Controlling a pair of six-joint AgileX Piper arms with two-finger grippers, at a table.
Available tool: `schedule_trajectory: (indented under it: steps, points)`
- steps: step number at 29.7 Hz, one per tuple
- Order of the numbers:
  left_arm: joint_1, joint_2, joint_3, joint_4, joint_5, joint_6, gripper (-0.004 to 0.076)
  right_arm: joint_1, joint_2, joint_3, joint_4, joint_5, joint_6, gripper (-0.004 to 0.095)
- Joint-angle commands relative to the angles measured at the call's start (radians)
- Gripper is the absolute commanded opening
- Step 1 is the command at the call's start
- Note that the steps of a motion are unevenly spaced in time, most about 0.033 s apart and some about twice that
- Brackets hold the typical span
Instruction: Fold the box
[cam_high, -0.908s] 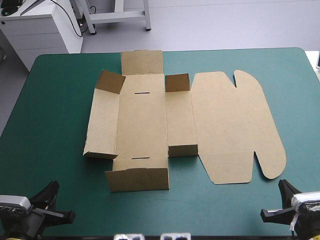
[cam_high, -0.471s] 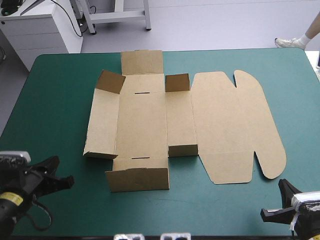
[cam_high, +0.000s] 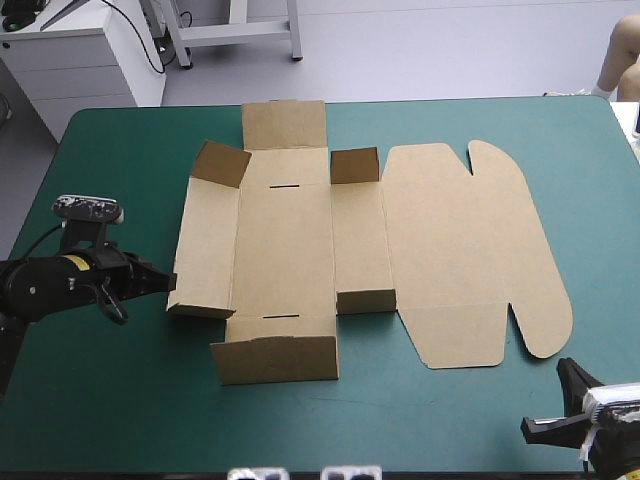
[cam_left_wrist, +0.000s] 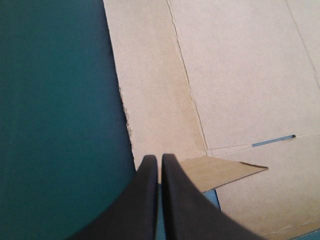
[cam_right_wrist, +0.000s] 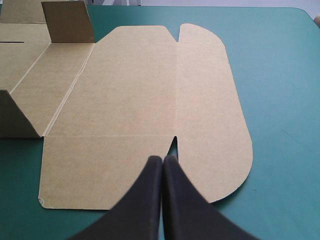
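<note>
Teal-green counter (cam_high: 110, 160) carries everything. Left tool (cam_left_wrist: 160, 159): black fingers pressed together, gripping nothing, tip just beside near-left corner of box (cam_high: 285, 240). Box mid-counter, brown, mostly flat; left side panel (cam_high: 205, 245) slightly lifted, corner tabs (cam_high: 222, 163) and near flap (cam_high: 275, 358) upright, lid (cam_high: 470, 250) flat toward right. Right tool (cam_right_wrist: 162, 159) at near-right corner, likewise closed and empty, near lid's near edge. Risk: nothing pins sheet, so nudge from left may slide whole box or crush raised tab rather than lift wall.
</note>
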Motion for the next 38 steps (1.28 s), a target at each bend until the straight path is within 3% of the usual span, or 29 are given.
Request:
schedule_trajectory:
  steps: [1, 6, 8, 13, 19, 22, 28, 30, 38]
  points:
    - [0.061, 0.063, -0.066, -0.098, 0.008, 0.083, 0.0015, -0.004, -0.022, -0.022, 0.002, -0.077, -0.006, -0.0014]
    - [0.290, 0.209, -0.076, -0.541, 0.170, 0.363, 0.0015, -0.004, -0.022, -0.022, 0.002, -0.077, -0.006, -0.0014]
    - [0.355, 0.264, -0.078, -0.624, 0.203, 0.405, 0.0015, -0.004, -0.022, -0.022, 0.002, -0.077, -0.006, -0.0014]
    - [0.462, 0.382, -0.114, -0.618, 0.236, 0.344, 0.0014, -0.004, -0.022, -0.022, 0.002, -0.077, -0.006, -0.0014]
    - [0.456, 0.457, -0.114, -0.543, 0.181, 0.347, 0.0035, -0.004, -0.022, -0.022, 0.002, -0.077, -0.006, -0.0014]
    - [0.454, 0.471, -0.114, -0.540, 0.182, 0.347, 0.0131, -0.004, -0.022, -0.022, 0.002, -0.077, -0.006, -0.0014]
    - [0.441, 0.475, -0.112, -0.540, 0.133, 0.338, 0.0473, -0.004, -0.022, -0.022, 0.006, -0.077, -0.014, -0.0014]
    - [0.422, 0.476, -0.102, -0.540, 0.105, 0.338, 0.0538, -0.004, -0.022, -0.022, 0.006, -0.077, -0.014, -0.0014]
    - [0.346, 0.554, -0.089, -0.540, 0.066, 0.342, 0.0549, -0.004, -0.022, -0.022, 0.006, -0.077, -0.014, -0.0014]
